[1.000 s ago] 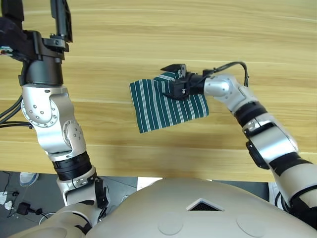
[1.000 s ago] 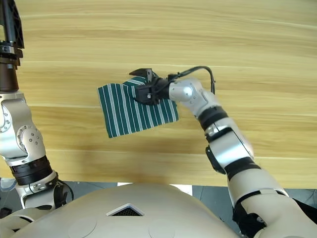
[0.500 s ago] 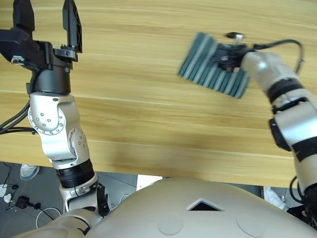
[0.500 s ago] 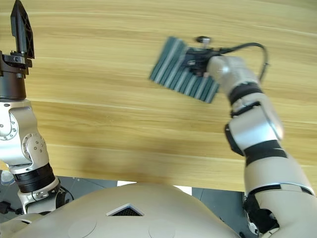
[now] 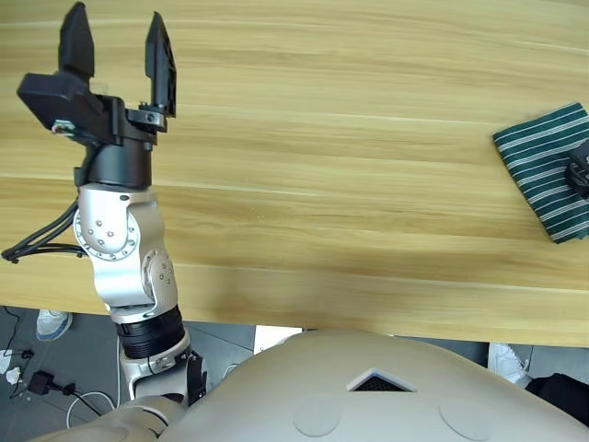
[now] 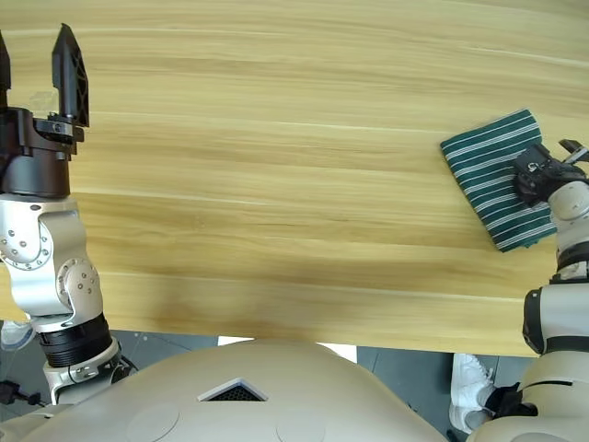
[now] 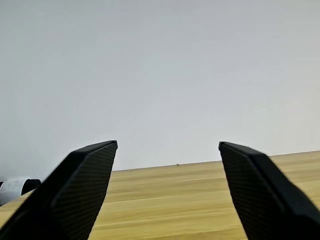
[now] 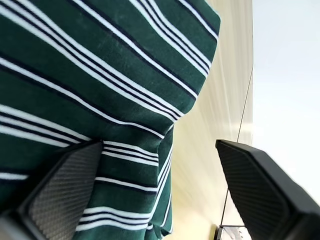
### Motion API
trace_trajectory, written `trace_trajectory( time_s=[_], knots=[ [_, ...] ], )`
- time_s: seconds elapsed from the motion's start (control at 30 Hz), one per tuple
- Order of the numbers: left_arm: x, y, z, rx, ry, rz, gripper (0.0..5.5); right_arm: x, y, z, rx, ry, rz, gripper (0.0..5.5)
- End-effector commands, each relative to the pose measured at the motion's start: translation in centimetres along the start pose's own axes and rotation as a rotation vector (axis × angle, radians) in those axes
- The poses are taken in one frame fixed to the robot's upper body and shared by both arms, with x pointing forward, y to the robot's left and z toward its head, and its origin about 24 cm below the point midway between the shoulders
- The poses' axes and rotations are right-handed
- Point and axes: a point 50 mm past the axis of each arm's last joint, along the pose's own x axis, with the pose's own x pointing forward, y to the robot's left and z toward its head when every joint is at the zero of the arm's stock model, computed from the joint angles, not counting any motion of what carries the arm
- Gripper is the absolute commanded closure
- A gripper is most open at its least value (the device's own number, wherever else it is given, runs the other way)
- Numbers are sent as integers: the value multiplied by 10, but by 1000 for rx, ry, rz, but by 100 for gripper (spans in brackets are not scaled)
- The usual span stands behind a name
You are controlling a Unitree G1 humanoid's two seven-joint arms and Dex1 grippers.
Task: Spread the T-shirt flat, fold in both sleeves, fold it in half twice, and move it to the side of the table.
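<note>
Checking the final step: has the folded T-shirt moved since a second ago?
Yes. The T-shirt has moved across the table toward the robot's right, from its middle to its right side.

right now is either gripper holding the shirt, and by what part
Nothing is held. The right gripper sits open at the right edge of the folded shirt; the left gripper is open and empty.

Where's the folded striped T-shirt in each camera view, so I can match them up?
Left eye view: the T-shirt lies at the right edge, mid-height, on the table.
Right eye view: the T-shirt is at the right side, partly under the right gripper.
Left wrist view: faces the wall past the table, away from it.
Right wrist view: the T-shirt is close up, just beneath the right gripper.
Shared landmark: the wooden table.
</note>
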Motion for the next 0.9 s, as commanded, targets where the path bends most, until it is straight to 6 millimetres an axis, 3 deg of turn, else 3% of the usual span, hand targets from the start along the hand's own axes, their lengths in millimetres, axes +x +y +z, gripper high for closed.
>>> trace_trajectory(
  time_s=[0.03,0.2,0.3,0.37,0.43,0.5,0.57,0.63,0.73,0.9],
  knots=[
    [0,-3,-7,-2,28,-14,173,-2,51,-14,35,27,97,131],
    [-3,8,4,8,-18,11,173,-11,-19,29,33,-259,-206,131],
    [-5,12,21,24,-73,14,173,-47,-59,68,-71,-465,-332,131],
    [-6,13,26,29,-93,16,173,-76,-68,98,-101,-603,-409,131],
    [-4,8,13,72,-52,20,173,-92,-52,140,35,-843,-460,131],
    [2,4,-12,21,12,66,173,-89,-14,179,301,-1066,-424,131],
    [10,-1,-30,-41,52,104,173,-81,18,205,561,-1185,-353,131],
    [18,-5,-41,-42,65,118,173,-80,34,222,784,-1253,-316,131],
    [25,-21,-62,29,81,116,173,-77,49,237,968,-1313,-344,131],
    [9,-23,-68,163,35,123,173,-76,67,228,1060,-1318,-335,131]
  ],
)
